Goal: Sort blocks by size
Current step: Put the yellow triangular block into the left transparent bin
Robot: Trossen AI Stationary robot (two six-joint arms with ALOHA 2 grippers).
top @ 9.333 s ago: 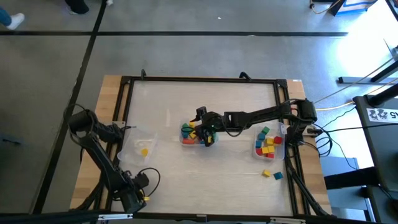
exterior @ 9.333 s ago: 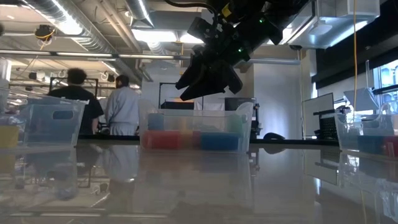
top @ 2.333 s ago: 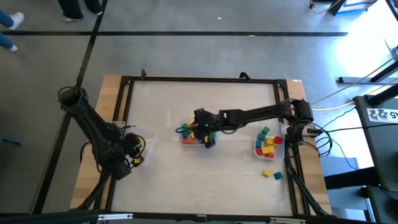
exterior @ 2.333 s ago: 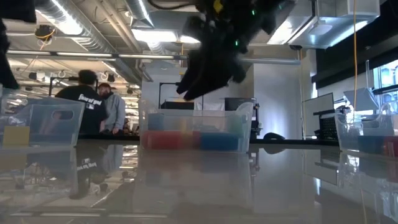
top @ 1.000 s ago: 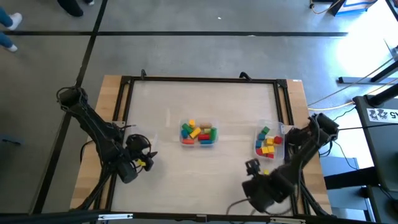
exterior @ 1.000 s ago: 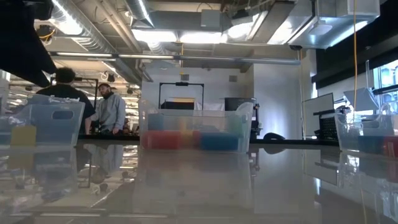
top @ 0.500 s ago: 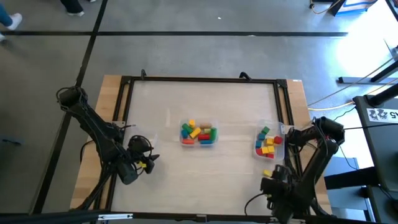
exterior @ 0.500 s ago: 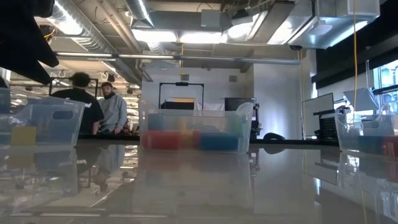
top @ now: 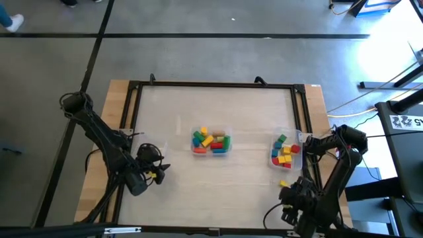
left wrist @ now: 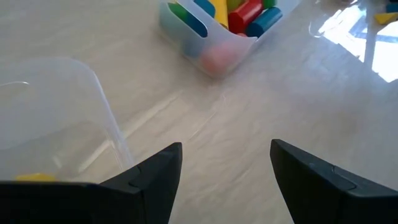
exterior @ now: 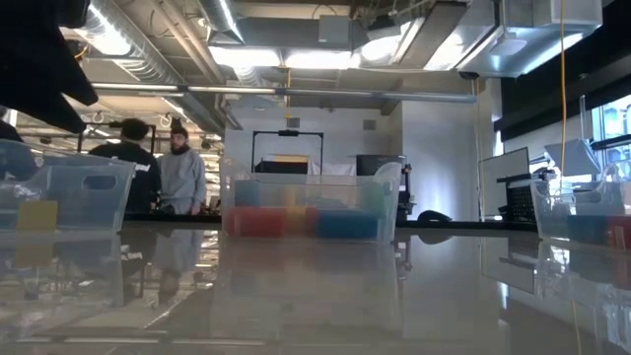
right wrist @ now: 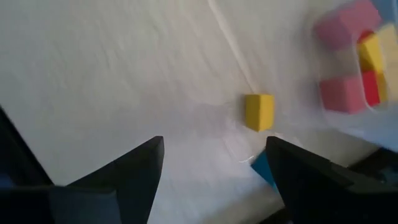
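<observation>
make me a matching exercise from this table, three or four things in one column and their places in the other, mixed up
Things:
1. middle bin
2. right bin
3. loose yellow block
4. left gripper

Places:
A. bare table, near the right bin
B. table centre
C. left side, over the left bin
D. right edge of the table

Pairs: 1-B, 2-D, 3-A, 4-C

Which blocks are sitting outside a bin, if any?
Two. A yellow block and a blue block lie loose on the table, just outside the right bin near the table's front right corner. The right claw is open beside them; the left claw is open by the left bin.
</observation>
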